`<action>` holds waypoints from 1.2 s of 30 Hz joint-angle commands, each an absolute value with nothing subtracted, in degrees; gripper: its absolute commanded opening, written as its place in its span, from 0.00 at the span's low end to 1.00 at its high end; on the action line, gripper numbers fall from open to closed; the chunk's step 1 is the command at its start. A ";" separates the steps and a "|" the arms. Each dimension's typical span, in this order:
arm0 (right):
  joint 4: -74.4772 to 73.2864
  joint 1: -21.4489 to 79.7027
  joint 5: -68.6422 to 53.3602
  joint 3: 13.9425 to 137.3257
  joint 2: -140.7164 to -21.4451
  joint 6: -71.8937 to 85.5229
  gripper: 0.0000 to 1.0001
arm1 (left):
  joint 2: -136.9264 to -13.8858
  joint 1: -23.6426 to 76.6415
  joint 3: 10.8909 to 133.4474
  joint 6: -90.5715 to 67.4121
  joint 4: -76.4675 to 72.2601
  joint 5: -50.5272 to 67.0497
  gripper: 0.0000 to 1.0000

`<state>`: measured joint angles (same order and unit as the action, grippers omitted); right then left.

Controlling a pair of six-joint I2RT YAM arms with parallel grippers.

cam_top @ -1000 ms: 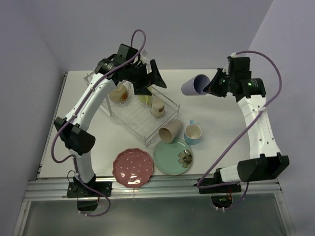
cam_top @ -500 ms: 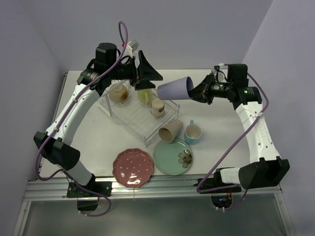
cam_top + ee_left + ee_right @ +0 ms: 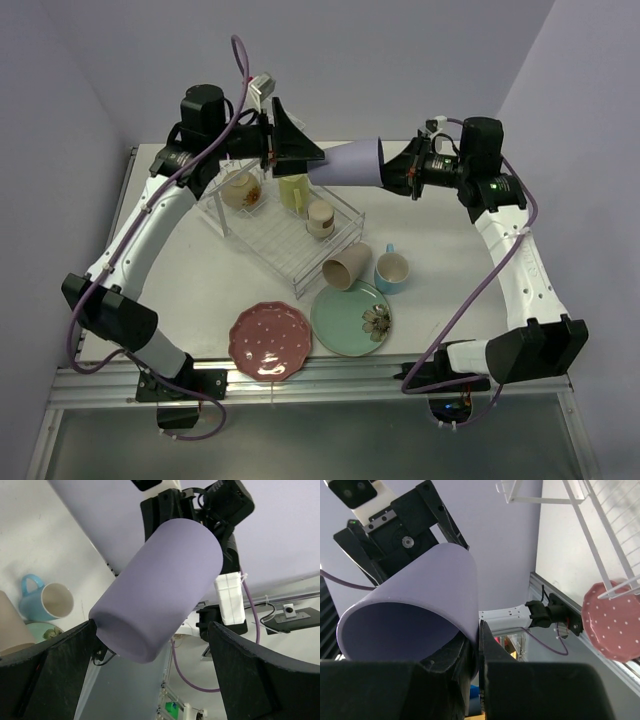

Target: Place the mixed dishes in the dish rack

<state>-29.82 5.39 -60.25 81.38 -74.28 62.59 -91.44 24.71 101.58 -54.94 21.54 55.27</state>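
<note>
The lavender cup point(image 3: 350, 163) hangs on its side in the air above the back of the table. My right gripper point(image 3: 386, 170) is shut on its rim, one finger inside and one outside point(image 3: 479, 645). My left gripper point(image 3: 312, 165) faces it, open, and the closed base of the lavender cup point(image 3: 160, 590) sits between its wide black fingers point(image 3: 265, 680). The dish rack point(image 3: 345, 212) holds a cream bowl point(image 3: 240, 188), a yellow cup point(image 3: 293, 192) and a cream cup point(image 3: 320, 218). A beige cup point(image 3: 345, 270), light-blue cup point(image 3: 392, 270), mint-green plate point(image 3: 345, 322) and pink dotted plate point(image 3: 270, 340) lie on the table.
The pink plate and mint plate sit close to the table's near edge, by the arm bases. The beige cup lies on its side against the rack's front corner. A metal rail point(image 3: 300, 385) runs along the near edge.
My right arm has carried the lavender cup leftward, and my left arm has risen from the rack and turned toward it. The cup's base now lies between the left fingers.
</note>
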 commanded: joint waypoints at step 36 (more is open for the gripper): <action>19.43 13.53 -65.04 73.91 -75.76 100.11 0.00 | -91.23 24.17 104.15 -53.79 20.56 55.46 0.97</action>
